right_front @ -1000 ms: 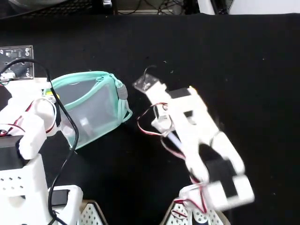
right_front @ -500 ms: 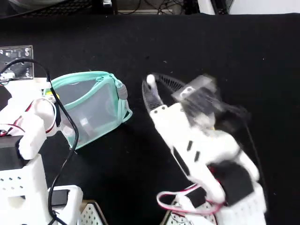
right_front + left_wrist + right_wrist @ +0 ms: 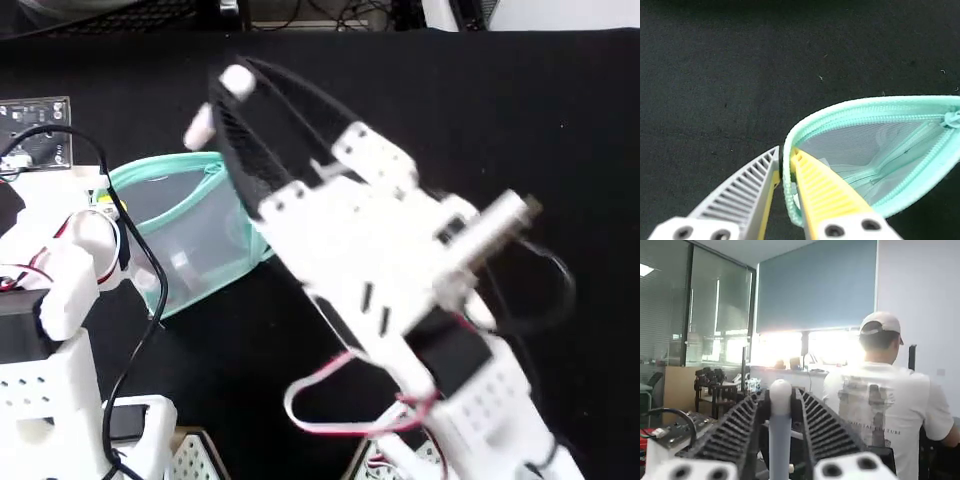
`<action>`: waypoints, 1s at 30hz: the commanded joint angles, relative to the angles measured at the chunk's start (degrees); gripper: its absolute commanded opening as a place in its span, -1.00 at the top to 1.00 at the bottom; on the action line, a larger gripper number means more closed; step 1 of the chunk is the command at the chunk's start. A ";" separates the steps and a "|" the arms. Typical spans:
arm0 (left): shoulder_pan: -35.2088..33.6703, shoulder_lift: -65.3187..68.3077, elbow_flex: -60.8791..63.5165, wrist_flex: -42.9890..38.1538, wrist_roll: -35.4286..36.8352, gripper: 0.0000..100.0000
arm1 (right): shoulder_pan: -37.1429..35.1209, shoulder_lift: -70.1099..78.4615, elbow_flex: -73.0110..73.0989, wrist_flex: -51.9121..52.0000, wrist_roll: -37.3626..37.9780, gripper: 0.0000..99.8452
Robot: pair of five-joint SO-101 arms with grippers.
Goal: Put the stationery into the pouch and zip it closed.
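Mint-green mesh makes up the one pouch (image 3: 185, 235) here. It lies on the black tabletop (image 3: 480, 110) with its zip undone and its mouth gaping. My left hand (image 3: 785, 161) is pinching the pouch's rim, the grey finger outside the fabric and the yellow finger inside the opening, the two pressed tight on the edge. Through the opening I see pale mesh lining and the far run of the zip (image 3: 920, 155); I cannot tell whether any stationery lies inside. I count one piece of stationery, a white pen (image 3: 780, 425) with a rounded end. It is clamped between the two ribbed black fingers of my right hand (image 3: 781, 396). That hand is raised well above the tabletop and points out toward the room. From the high view its fingertips hang past the pouch's far edge, both ends of the pen poking out past the fingers. One small circuit board (image 3: 35, 130) sits on my left arm, well apart from the pouch.
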 commanded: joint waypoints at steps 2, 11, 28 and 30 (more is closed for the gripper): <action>0.31 1.93 8.57 0.53 0.09 0.93 | -0.70 6.20 -6.02 2.81 -0.53 0.98; 0.22 1.93 8.57 0.53 0.09 0.93 | -0.70 5.93 -1.80 13.01 -0.53 0.98; 0.22 1.85 8.57 0.53 0.09 0.93 | -5.80 5.76 -0.04 35.78 9.67 0.58; 0.22 1.85 8.57 0.53 0.09 0.93 | -7.21 5.67 -4.44 38.51 11.34 0.60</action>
